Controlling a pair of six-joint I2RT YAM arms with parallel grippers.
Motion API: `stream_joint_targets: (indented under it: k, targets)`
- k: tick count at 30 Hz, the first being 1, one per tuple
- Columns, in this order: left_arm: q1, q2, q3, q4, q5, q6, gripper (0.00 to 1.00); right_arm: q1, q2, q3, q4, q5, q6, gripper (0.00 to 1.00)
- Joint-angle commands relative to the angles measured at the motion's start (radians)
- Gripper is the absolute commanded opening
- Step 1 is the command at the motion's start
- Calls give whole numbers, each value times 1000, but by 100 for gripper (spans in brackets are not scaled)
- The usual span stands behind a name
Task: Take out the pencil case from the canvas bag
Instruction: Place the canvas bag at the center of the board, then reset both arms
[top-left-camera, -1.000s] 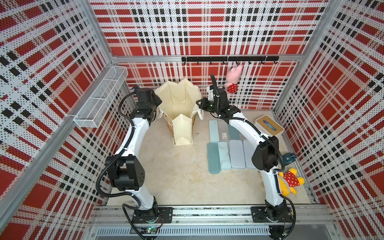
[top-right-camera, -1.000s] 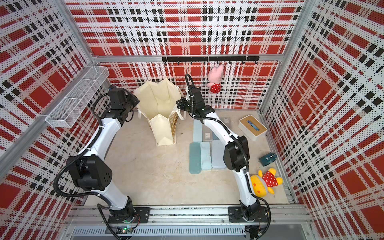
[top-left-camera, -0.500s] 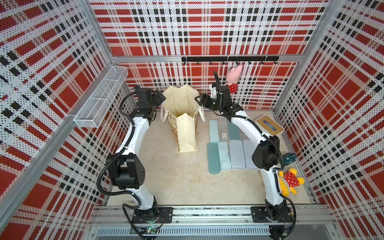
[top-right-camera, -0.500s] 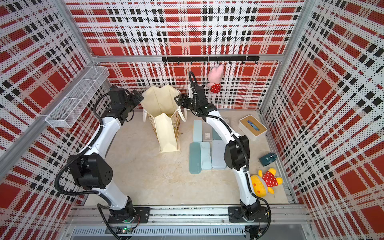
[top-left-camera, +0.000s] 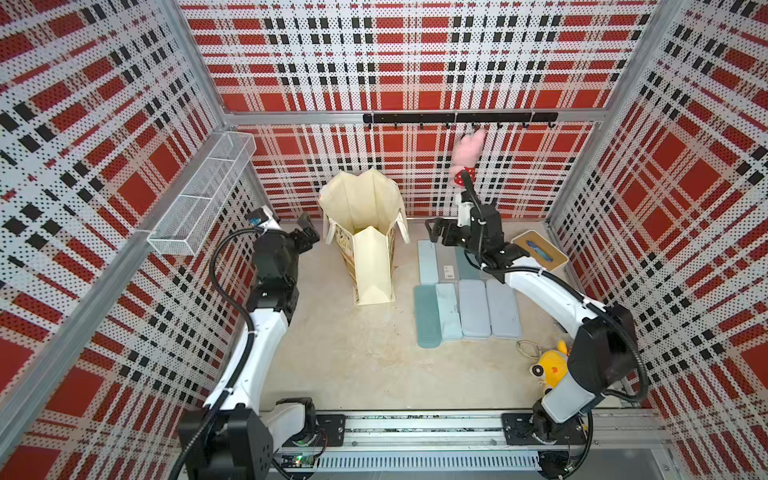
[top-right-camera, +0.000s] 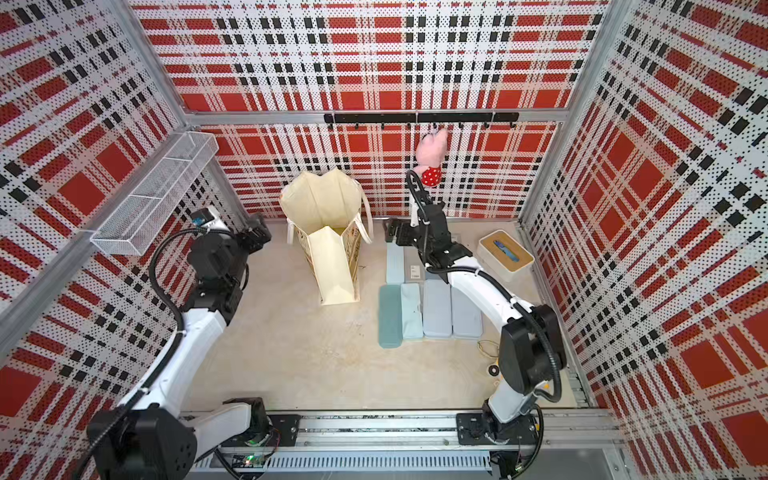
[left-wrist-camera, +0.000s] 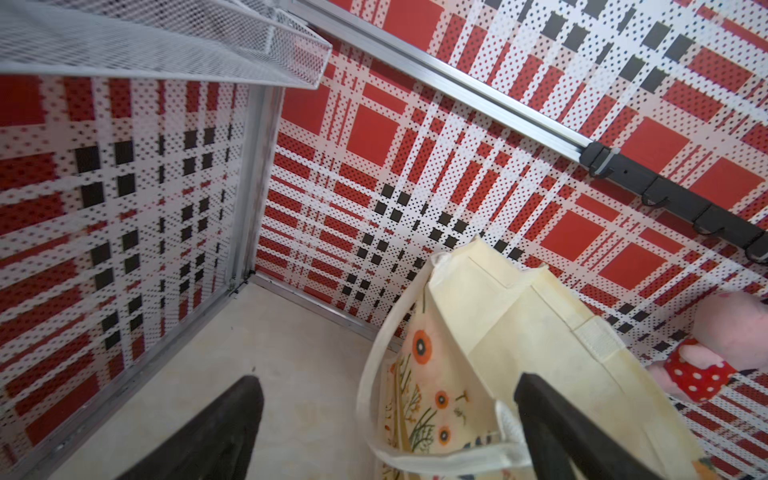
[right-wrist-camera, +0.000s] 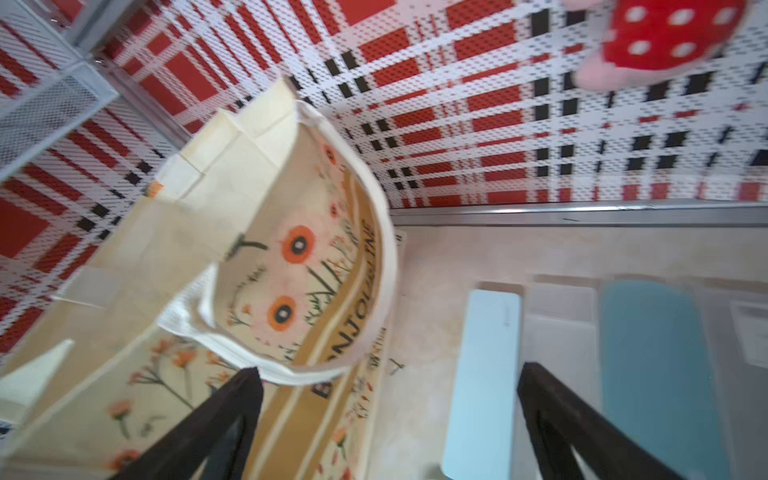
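Standing upright on the bench (top-left-camera: 353, 365) near the back wall, the canvas bag (top-left-camera: 372, 249) (top-right-camera: 332, 266) has its plain gusseted end toward the front and its mouth open upward. A second ago both hands were clamped at the rim, pulling that mouth wide. Now neither touches it, and the mouth has drawn in to a narrower shape, with the white handles (top-left-camera: 401, 230) hanging loose down the printed faces.

The left hand (top-left-camera: 308, 232) (top-right-camera: 255, 232) sits just beside the bag on its left, a small gap showing in both top views. Its black fingers (left-wrist-camera: 232, 415) are spread wide and nothing is between them. The right hand (top-left-camera: 434, 232) (top-right-camera: 390, 232) has backed off further on the other side and is likewise spread and empty. The right wrist view is blurred, showing the bag's flowered face (right-wrist-camera: 291, 270) off to one side of the hand (right-wrist-camera: 388, 370).

Eight pencil cases (top-left-camera: 473, 307) (top-right-camera: 436, 307) lie flat on the bench to the right of the bag, four in a row and four behind, unmoved. Whether another is inside the bag cannot be told — only cream lining shows.
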Motion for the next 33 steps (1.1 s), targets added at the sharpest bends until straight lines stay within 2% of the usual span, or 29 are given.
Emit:
stream_joint_targets:
  k: [1, 7, 12, 16, 19, 23, 24, 28, 29, 32, 33]
  targets:
    - [31, -69, -188, 268, -33, 82, 98, -66, -93, -170, 137, 47, -83, 100]
    - [39, -90, -475, 575, 8, 308, 98, -183, -231, -502, 393, 160, -69, 98]
    - [29, -17, -535, 587, -71, 282, 98, -215, -264, -595, 402, 333, -187, 100]
    - [-61, 89, -551, 631, -176, 306, 98, -216, -242, -660, 466, 413, -307, 100]
    - [-118, 178, -584, 756, -211, 337, 98, -222, -221, -697, 508, 427, -360, 100]
    - [-127, 294, -616, 940, -192, 333, 98, -235, -191, -757, 632, 414, -408, 100]
    - [-124, 319, -618, 984, -191, 343, 98, -244, -195, -743, 589, 399, -403, 100]
    - [-77, 377, -635, 1069, -133, 325, 98, -259, -186, -812, 776, 374, -484, 100]
    - [-60, 400, -653, 1120, -121, 310, 98, -264, -184, -814, 774, 373, -493, 100]
    - [-34, 495, -707, 1330, -101, 279, 98, -302, -193, -825, 765, 306, -466, 100]
    - [-36, 482, -708, 1315, -99, 281, 98, -311, -203, -834, 768, 292, -457, 100]
